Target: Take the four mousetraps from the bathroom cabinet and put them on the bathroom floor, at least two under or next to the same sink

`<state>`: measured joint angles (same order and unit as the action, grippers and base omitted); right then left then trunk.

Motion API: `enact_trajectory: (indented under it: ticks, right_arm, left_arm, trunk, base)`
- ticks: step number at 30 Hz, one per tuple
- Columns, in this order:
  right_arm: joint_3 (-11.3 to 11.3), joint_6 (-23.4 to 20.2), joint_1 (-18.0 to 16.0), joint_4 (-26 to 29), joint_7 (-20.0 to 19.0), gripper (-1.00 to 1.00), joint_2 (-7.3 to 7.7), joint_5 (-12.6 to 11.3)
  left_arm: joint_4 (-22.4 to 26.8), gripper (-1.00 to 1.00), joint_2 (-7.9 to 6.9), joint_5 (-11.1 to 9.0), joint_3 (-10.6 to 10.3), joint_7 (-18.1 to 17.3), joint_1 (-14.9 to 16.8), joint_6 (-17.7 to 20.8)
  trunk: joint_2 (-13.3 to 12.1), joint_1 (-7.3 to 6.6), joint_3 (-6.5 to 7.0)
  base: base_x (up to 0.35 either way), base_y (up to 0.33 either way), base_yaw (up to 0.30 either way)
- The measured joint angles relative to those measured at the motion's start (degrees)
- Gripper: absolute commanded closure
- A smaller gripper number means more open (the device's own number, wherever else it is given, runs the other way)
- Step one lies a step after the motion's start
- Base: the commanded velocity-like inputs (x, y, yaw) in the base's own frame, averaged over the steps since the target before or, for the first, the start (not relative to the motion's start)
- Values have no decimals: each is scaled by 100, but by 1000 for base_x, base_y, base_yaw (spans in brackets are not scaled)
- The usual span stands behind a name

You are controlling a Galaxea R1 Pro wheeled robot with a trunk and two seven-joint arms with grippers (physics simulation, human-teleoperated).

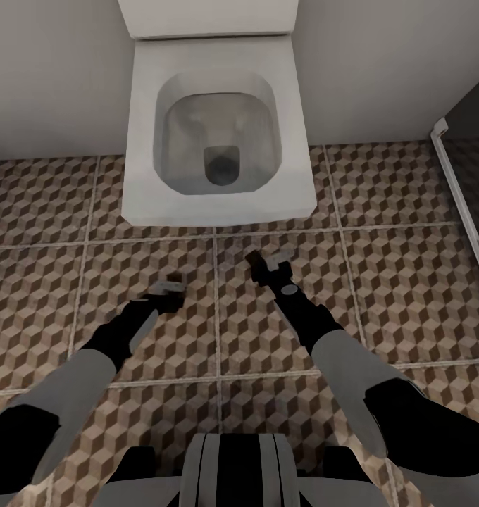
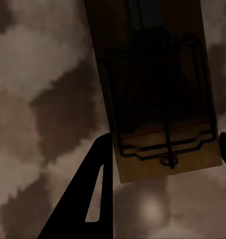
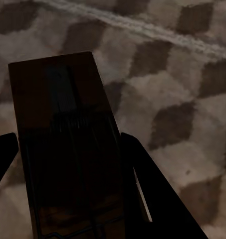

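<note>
The robot faces a white toilet (image 1: 218,134) set against the wall, with both arms reaching forward and down over the cube-patterned bathroom floor (image 1: 394,232). Each arm carries one mousetrap. In the left wrist view a wooden mousetrap (image 2: 157,94), with its dark wire frame showing, sits between the two dark fingers (image 2: 90,194) of the left gripper (image 1: 170,289), which are closed against its long edges; the floor tiles blur behind it, so the trap appears held above the floor rather than resting on it. In the right wrist view a second mousetrap (image 3: 70,149), in shadow, is likewise clamped between the fingers of the right gripper (image 1: 266,266), with a grout line crossing the tiles beyond. Holding each board by its edges likely keeps the fingers clear of the spring bar and lets the trap be lowered flat. Carrying one per arm probably saves a trip. Neither sink nor cabinet appears, so this looks like transit or a search for the spot beside the sink.
</note>
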<state>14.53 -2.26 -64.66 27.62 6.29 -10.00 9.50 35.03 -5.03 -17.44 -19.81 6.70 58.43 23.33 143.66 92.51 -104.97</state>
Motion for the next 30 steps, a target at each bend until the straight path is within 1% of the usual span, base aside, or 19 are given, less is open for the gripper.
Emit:
enact_trajectory:
  ticks: [1, 4, 8, 12, 17, 21, 30]
  right_arm:
    - [0, 226, 2, -118, 5, 100, 0, 12]
    - [2, 562, 2, -282, 4, 100, 0, 11]
    - [4, 788, 2, -428, -2, 100, 0, 7]
    - [3, 891, 2, -659, -7, 100, 0, 8]
    - [8, 1135, -1, -998, -7, 100, 1, 4]
    - [12, 1187, 0, -1160, -5, 100, 1, 0]
    - [15, 1201, -4, -1267, -3, 100, 1, 3]
  left_arm:
    - [9, 100, 39, -3, -3, 0, 0, -1]
    - [35, 100, 58, 2, 3, -4, 0, -2]
    - [80, 100, 63, 2, 4, -8, 0, -2]
    - [146, 100, 64, 1, 3, -9, 0, 0]
    - [374, 100, 64, 1, -5, -10, 0, 19]
    - [549, 100, 64, 1, -10, -3, 0, 40]
    - [614, 100, 64, 1, -67, -1, 0, 52]
  trunk:
    - [0, 0, 0]
    - [0, 0, 0]
    - [0, 0, 0]
    - [0, 0, 0]
    - [0, 0, 0]
    - [0, 0, 0]
    - [0, 0, 0]
  base:
    - [0, 0, 0]
    - [0, 0, 0]
    - [0, 0, 0]
    - [0, 0, 0]
    - [0, 0, 0]
    - [0, 0, 0]
    - [0, 0, 0]
